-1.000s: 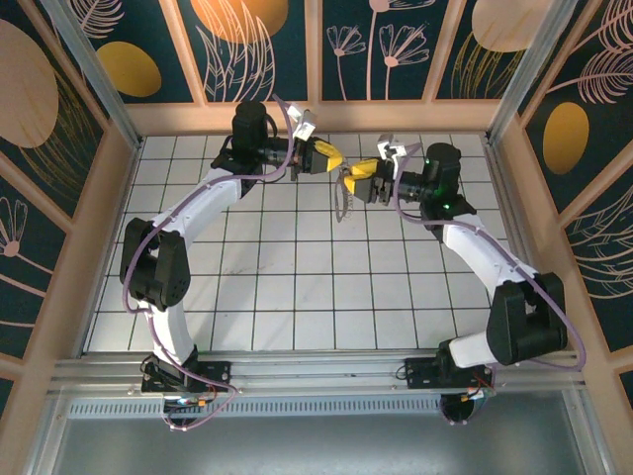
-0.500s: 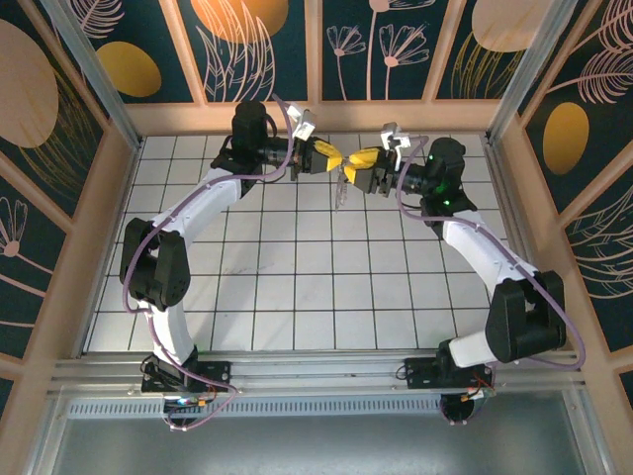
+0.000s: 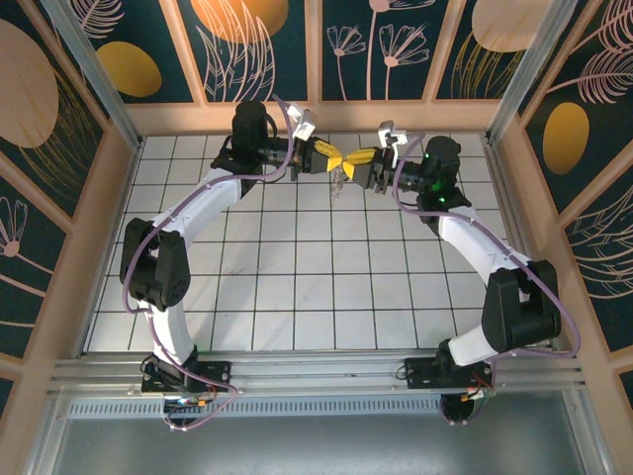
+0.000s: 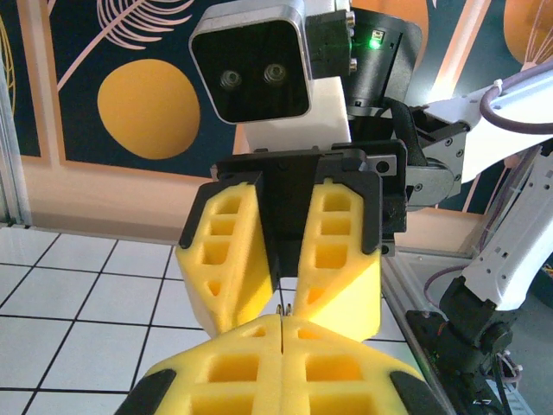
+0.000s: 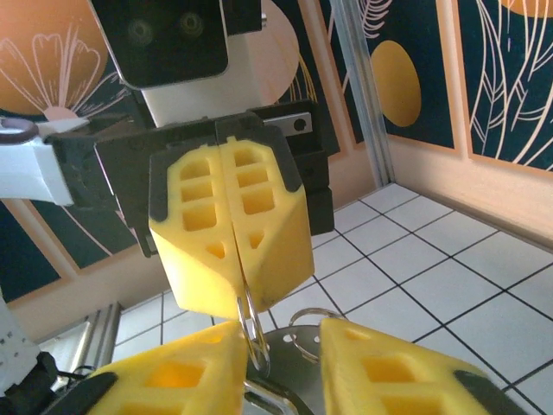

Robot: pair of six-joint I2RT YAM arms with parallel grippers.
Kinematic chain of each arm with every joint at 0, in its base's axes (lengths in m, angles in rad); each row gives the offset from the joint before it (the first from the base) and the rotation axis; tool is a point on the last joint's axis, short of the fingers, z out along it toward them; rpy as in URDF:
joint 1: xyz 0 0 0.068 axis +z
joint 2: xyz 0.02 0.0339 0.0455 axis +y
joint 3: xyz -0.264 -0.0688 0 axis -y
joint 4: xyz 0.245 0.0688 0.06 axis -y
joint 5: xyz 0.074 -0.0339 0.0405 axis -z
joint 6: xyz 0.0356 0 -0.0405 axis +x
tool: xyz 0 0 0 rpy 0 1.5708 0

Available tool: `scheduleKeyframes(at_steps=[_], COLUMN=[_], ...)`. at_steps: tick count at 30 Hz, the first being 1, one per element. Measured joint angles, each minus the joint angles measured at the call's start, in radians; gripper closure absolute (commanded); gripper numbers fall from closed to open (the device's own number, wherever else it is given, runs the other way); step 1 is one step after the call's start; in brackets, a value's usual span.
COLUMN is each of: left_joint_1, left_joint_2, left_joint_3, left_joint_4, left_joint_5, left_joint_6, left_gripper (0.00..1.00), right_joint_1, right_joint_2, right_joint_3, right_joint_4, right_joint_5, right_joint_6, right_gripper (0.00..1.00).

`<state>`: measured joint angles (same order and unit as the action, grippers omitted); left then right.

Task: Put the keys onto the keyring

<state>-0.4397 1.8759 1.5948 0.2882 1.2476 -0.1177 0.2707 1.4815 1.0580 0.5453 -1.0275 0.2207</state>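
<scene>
Keyring (image 5: 249, 324) wire pinched in left fingers (image 5: 200, 216), lower end hidden between right fingers (image 5: 173, 380)

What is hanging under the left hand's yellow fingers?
A thin wire loop of the keyring pokes out below the left hand, whose fingers are shut. The loop's top is pinched between them, so it is hidden.

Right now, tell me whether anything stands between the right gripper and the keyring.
Nothing visible does. The keyring hangs from the shut left gripper. The right gripper has its fingers parted on either side of the wire, with open space between.
</scene>
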Motion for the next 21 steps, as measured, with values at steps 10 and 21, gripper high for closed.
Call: scheduleKeyframes(at_steps=[10, 21], left_joint_1=[0.004, -0.001], left_joint_2=[0.000, -0.019], left_joint_3=[0.000, -0.003], left_joint_4=[0.001, 0.014], left_joint_5=[-0.011, -0.116], left_joint_6=[-0.006, -0.032], left_gripper=[1.00, 0.01], right_joint_1=[0.004, -0.012], right_joint_2=[0.012, 0.012], right_joint_3=[0.012, 0.014], right_joint_4=[0.012, -0.069], right_joint_5=[-0.026, 0.064], right_joint_6=[0.006, -0.017], right_gripper=[1.00, 1.00])
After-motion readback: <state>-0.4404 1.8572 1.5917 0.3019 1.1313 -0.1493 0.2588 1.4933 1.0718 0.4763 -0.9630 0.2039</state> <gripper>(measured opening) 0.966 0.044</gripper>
